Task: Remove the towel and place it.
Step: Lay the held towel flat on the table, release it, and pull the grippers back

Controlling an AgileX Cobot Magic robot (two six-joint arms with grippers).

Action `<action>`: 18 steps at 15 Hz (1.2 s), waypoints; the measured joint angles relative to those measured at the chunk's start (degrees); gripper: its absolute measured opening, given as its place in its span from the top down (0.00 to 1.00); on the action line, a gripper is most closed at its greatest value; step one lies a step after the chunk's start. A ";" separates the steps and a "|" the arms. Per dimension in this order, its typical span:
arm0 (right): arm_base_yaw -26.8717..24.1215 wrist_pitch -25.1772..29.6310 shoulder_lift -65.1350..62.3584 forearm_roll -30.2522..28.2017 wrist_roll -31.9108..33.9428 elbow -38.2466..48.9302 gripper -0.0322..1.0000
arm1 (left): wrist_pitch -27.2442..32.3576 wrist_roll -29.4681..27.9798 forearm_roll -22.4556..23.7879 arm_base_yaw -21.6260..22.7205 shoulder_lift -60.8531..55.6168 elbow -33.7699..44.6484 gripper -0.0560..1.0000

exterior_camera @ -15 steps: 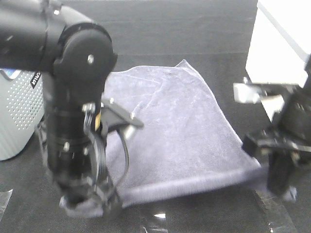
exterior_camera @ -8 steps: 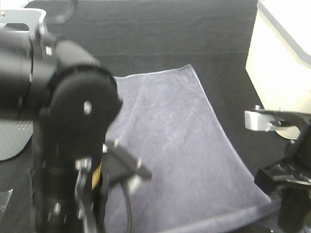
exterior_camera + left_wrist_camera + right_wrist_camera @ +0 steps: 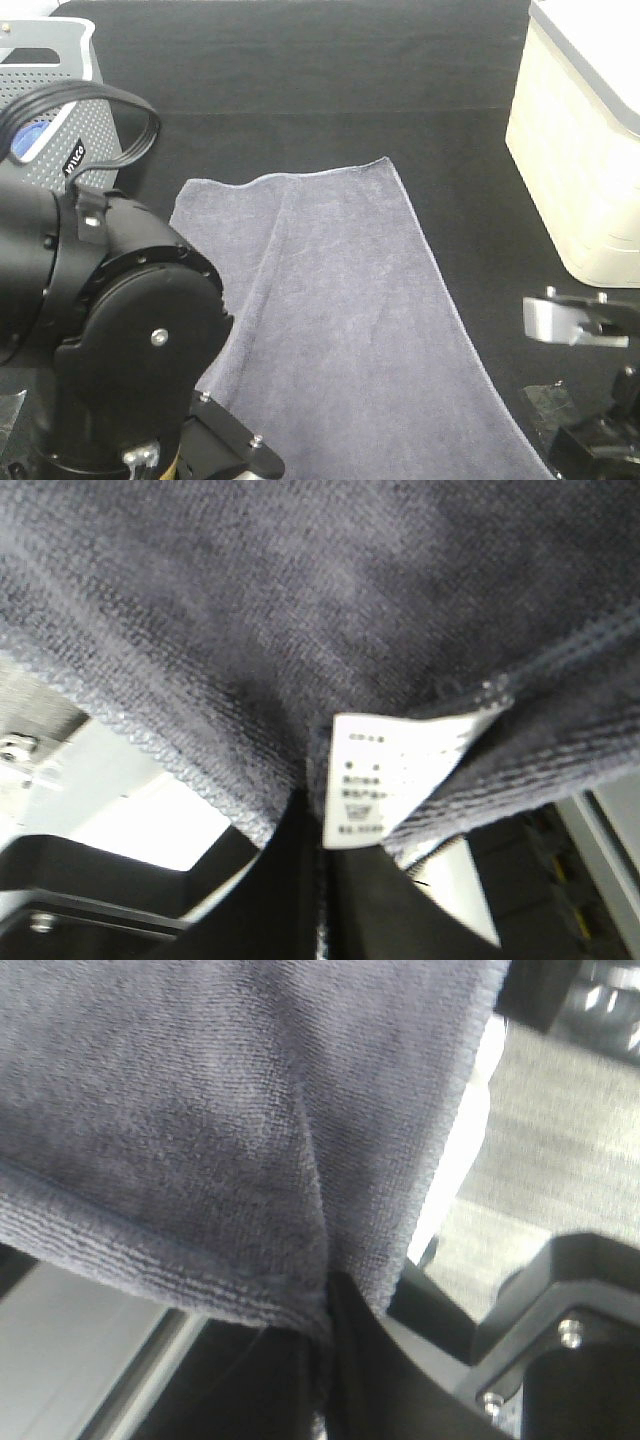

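Note:
The grey-lavender towel (image 3: pixel 340 300) lies spread on the black table, running from the middle toward the near edge, with a long crease down its left half. In the left wrist view the towel (image 3: pixel 300 600) hangs over the camera, and my left gripper (image 3: pixel 318 840) is shut on a hemmed corner beside a white care label (image 3: pixel 385 775). My right gripper (image 3: pixel 325 1320) is shut on another hemmed corner of the towel (image 3: pixel 180 1110). In the high view both sets of fingertips sit below the frame; only the left arm (image 3: pixel 110 350) and right arm (image 3: pixel 590 400) show.
A grey perforated basket (image 3: pixel 50 110) stands at the back left with a bright blue badge on it. A cream bin (image 3: pixel 590 150) stands along the right side. The black table (image 3: pixel 300 70) stretches beyond the towel's far edge.
Both arms have pulled toward the near edge with the towel corners. The towel has stretched out longer and flatter, and more of the basket has come into sight.

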 joint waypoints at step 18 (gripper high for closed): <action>0.00 -0.92 -0.17 -3.09 -1.43 -5.90 0.27 | 1.20 -4.07 12.72 0.00 0.00 -7.62 0.27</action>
